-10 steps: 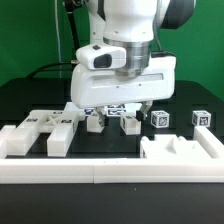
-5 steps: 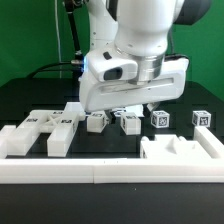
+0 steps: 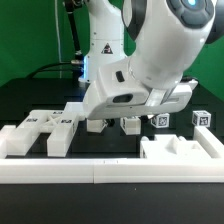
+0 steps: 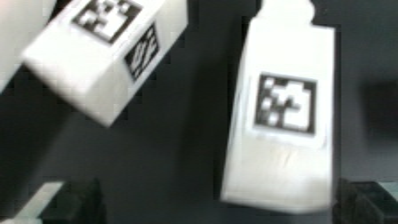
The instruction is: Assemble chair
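In the wrist view two white chair parts with black marker tags lie on the black table: a long narrow bar (image 4: 281, 105) and a wider slanted block (image 4: 103, 52). My gripper (image 4: 210, 205) is open, with its dark fingers wide apart. The end of the long bar lies between them, close to one finger (image 4: 375, 200) and apart from the other. In the exterior view my tilted hand (image 3: 135, 95) hangs low over small white parts (image 3: 131, 125) at the table's middle, and its fingertips show below it.
Flat white parts (image 3: 45, 128) lie at the exterior view's left. Two small tagged cubes (image 3: 160, 120) (image 3: 200, 118) stand at the right. A white notched block (image 3: 180, 150) and a long white rail (image 3: 70, 170) run along the front edge.
The arm has tilted over and the hand has swung toward the exterior view's right, coming lower over the small middle parts. The parts on the table have not moved.
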`<action>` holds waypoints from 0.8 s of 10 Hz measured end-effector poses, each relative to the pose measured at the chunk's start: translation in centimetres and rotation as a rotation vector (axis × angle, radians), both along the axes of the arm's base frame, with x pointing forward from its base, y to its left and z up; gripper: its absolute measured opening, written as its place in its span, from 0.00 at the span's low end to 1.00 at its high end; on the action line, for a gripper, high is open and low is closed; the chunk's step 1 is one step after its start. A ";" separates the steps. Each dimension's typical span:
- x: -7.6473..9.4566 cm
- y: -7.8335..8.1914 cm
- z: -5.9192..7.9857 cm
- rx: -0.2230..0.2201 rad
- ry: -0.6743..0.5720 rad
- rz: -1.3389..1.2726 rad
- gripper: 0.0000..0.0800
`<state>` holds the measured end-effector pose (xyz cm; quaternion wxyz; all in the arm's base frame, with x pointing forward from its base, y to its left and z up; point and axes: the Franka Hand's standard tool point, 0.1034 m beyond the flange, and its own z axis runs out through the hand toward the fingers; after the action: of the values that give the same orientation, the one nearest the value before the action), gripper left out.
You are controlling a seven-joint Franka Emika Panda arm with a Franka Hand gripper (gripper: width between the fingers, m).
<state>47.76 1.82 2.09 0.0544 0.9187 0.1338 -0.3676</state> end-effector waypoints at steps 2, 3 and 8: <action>0.5 0.4 -0.3 -0.018 0.031 -0.007 0.81; 0.6 0.4 -0.2 -0.017 0.030 -0.009 0.81; -1.2 0.3 -1.3 -0.025 0.049 -0.021 0.81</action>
<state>46.52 2.07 0.82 0.0586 0.9100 0.1211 -0.3923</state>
